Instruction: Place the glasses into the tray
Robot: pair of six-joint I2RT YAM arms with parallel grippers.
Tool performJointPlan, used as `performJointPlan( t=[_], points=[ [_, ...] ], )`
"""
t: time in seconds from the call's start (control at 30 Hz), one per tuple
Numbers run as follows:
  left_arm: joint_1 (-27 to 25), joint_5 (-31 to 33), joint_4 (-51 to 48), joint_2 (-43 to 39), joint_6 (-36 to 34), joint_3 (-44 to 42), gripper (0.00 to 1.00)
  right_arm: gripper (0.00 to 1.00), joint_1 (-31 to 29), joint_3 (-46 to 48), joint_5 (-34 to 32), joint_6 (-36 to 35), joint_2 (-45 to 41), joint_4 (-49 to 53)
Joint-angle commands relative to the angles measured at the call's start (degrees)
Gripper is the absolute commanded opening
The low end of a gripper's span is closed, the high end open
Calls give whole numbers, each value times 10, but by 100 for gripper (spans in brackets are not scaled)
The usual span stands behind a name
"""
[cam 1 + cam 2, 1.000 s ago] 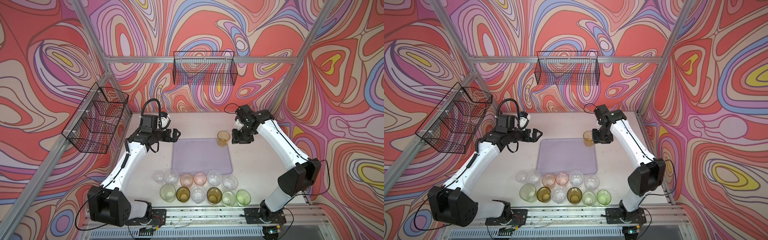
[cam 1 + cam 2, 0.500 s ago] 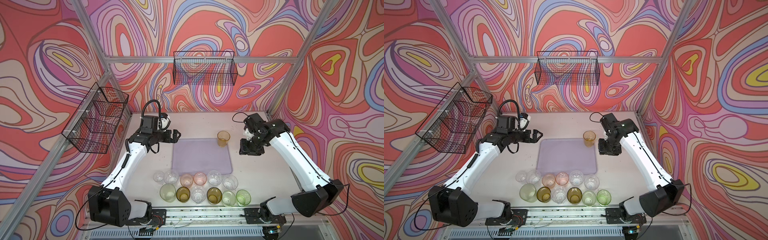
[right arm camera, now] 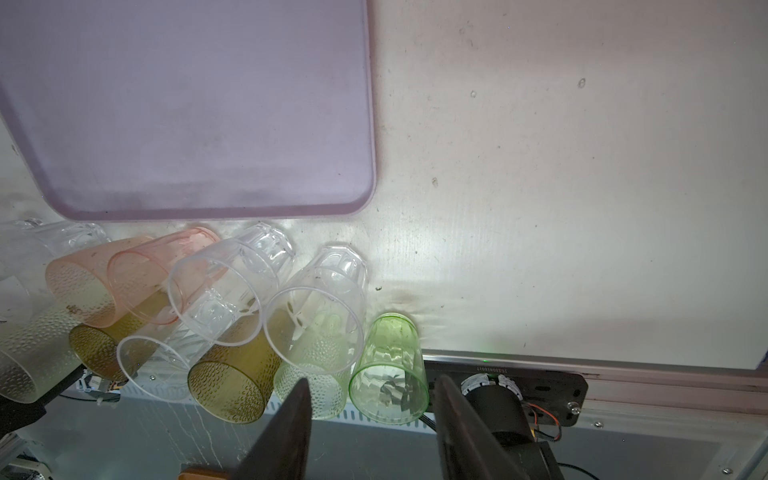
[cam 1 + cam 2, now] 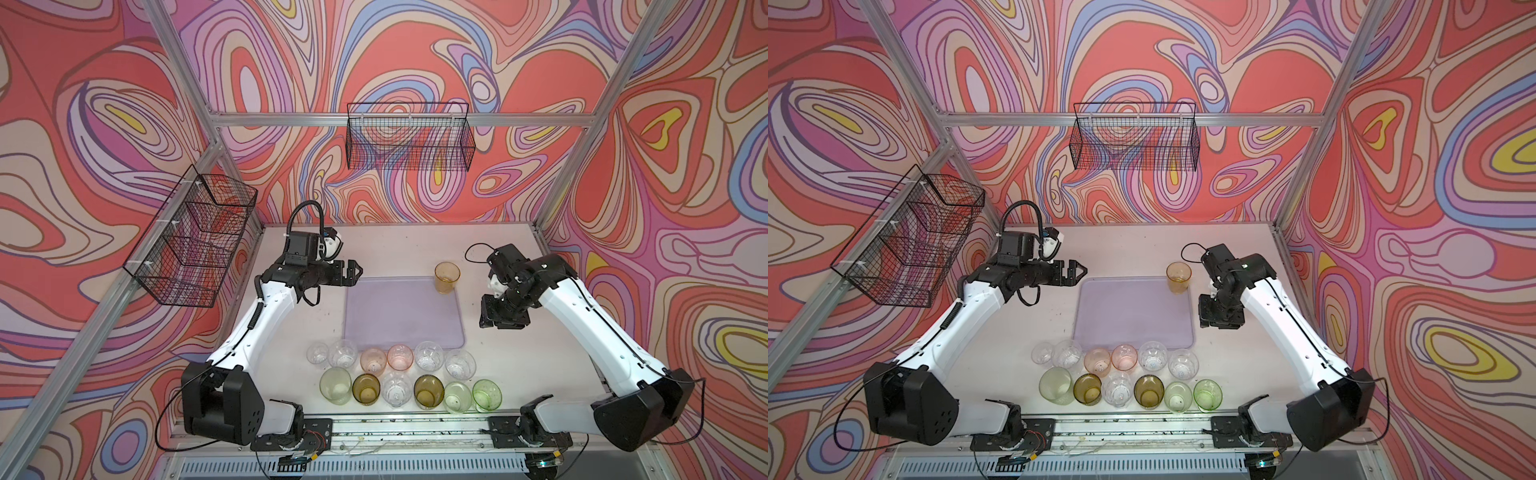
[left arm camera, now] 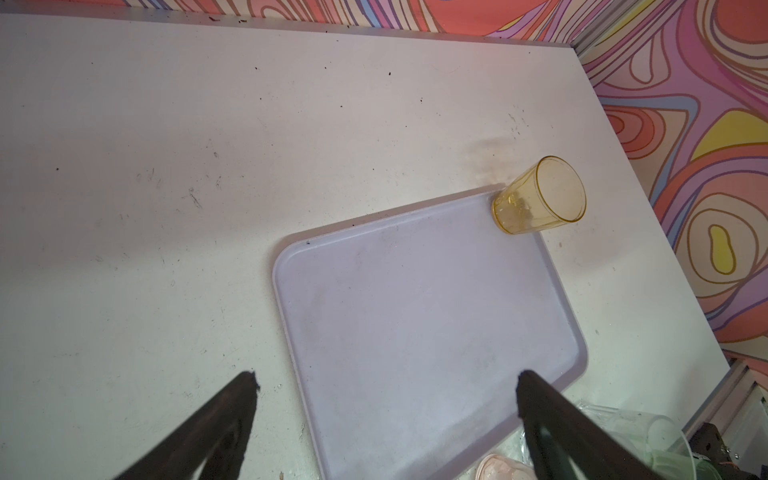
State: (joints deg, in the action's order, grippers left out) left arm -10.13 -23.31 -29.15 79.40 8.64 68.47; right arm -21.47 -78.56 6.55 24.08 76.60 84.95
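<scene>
Probably robot lab cell: aluminium frame, patterned walls.

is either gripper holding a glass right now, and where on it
Nothing is held. The left gripper and right gripper both show open, empty jaws; the amber glass stands free at the tray's corner.
</scene>
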Motion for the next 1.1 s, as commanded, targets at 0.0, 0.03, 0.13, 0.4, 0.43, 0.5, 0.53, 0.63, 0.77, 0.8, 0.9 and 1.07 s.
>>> performJointPlan(
  t=[0.0, 0.03, 0.13, 0.4, 0.43, 0.5, 0.53, 0.63, 0.77, 0.8, 0.9, 1.07],
  points=[
    [-1, 0, -15, 11, -1, 18, 100, 50, -8, 32, 16, -1, -24, -13],
    [-1, 0, -17, 11, -2, 19, 100, 51, -8, 46, 21, -2, -31, -18],
    [0, -1, -14, 9, -2, 20, 100, 52, -14, 86, 27, 4, -43, -38],
    [-1, -2, -11, 8, 0, 22, 100, 53, -34, 137, 41, 32, -53, -82],
    [0, -2, -13, 8, 1, 24, 100, 53, -37, 142, 41, 36, -54, -87],
    [-1, -1, -12, 8, 1, 25, 100, 53, -40, 151, 41, 39, -53, -95],
    [-1, -1, -11, 8, 1, 25, 100, 53, -41, 155, 40, 42, -50, -97],
    [-1, -6, -7, 8, 2, 25, 100, 53, -56, 169, 39, 52, -47, -109],
    [-1, -16, -6, 9, 7, 31, 100, 52, -69, 191, 33, 64, -44, -127],
    [0, -16, -1, 8, 10, 28, 100, 52, -71, 195, 31, 68, -42, -129],
    [-1, -19, 6, 8, 16, 26, 100, 51, -75, 208, 29, 73, -42, -140],
    [0, -16, -2, 13, 13, 28, 100, 50, -75, 226, 32, 77, -32, -159]
  ],
)
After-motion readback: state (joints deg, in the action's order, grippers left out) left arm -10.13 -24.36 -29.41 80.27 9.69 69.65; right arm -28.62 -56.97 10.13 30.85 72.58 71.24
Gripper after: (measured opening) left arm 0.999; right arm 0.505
